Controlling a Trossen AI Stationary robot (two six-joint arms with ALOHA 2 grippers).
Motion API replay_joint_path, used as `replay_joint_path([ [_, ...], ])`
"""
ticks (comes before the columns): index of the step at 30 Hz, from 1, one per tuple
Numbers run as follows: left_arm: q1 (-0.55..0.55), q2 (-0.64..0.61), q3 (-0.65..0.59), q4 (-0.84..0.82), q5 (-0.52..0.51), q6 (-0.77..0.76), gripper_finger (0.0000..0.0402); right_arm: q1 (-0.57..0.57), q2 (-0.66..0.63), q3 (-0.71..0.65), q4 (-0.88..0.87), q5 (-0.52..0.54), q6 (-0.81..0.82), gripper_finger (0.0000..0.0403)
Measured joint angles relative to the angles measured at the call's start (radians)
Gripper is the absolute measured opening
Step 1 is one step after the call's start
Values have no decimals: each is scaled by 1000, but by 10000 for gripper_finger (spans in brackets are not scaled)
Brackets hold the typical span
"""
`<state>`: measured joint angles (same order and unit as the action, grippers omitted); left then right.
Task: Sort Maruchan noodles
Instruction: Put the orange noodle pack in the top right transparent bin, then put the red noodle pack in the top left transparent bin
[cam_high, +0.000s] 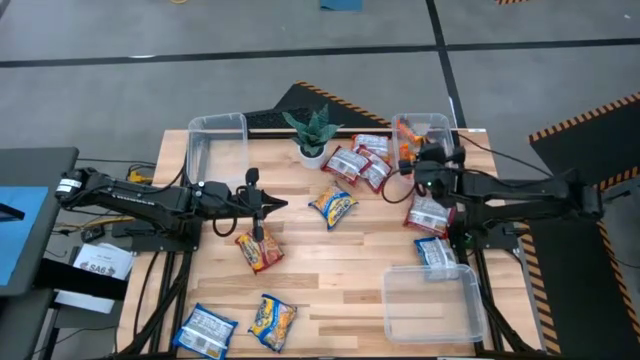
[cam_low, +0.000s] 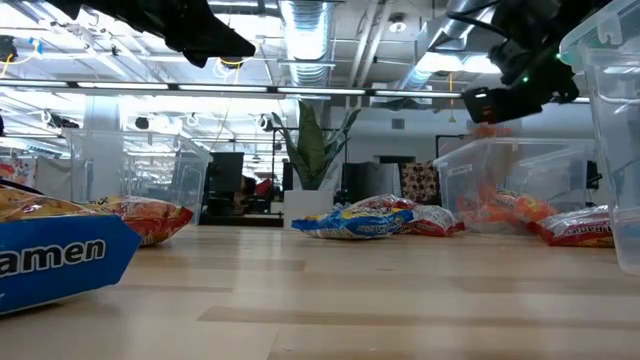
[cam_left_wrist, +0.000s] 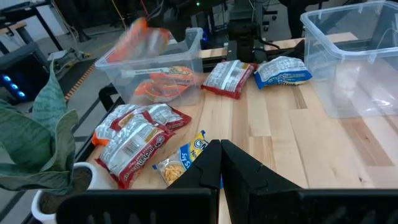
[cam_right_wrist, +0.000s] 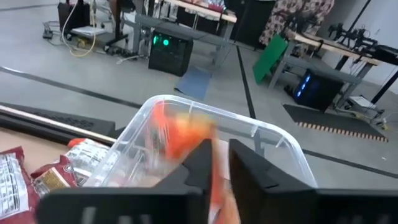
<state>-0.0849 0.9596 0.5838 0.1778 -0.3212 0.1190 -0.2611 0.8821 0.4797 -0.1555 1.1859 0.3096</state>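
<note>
Right gripper (cam_high: 408, 150): we see it above the far-right clear plastic rectangular bin (cam_high: 432, 123); its jaws stand slightly parted, and a blurred orange crinkly ramen packet (cam_right_wrist: 180, 134) shows just past them over the bin's mouth. We cannot tell whether the jaws touch it, nor which way its long axis runs.
Far-right bin contents: more orange packets (cam_left_wrist: 166, 82) lie flat on its floor.
Left gripper (cam_high: 278, 204): it hangs over the middle of the light wooden tabletop (cam_high: 340, 270), jaws closed together and holding nothing.
Yellow-and-blue packet (cam_high: 333, 205): flat at mid-table, just past the left gripper, long axis slanting across the table.
Red-and-white packets (cam_high: 358, 163): a small overlapping heap beside the small potted green plant in a white pot (cam_high: 312, 132), their long axes at mixed slants.
Red-and-white packet (cam_high: 429, 215) under the right arm: flat, near the right edge.
Blue-and-white packet by the near-right bin (cam_high: 436, 252): long axis running roughly near-to-far, touching the near-right clear bin (cam_high: 435, 302).
Orange-red packet (cam_high: 259, 249): flat below the left arm, tilted.
Near-left pair: a blue-and-white packet (cam_high: 204, 328) and a yellow-and-blue packet (cam_high: 273, 320) lie side by side at the near edge, both slanted.
Far-left clear bin (cam_high: 216, 135): stands at the far-left corner.
</note>
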Motion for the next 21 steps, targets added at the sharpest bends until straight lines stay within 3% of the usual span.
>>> replay_joint_path([
  [12, 0, 8, 0, -14, -1, -53, 1, 63, -7, 1, 49, -11, -3, 237],
  [16, 1, 25, 1, -64, 25, -115, 23, 103, -7, 20, 52, -21, -26, 253],
  [21, 1, 24, 16, -290, 216, -258, 90, 133, -6, 32, 74, -21, -56, 255],
])
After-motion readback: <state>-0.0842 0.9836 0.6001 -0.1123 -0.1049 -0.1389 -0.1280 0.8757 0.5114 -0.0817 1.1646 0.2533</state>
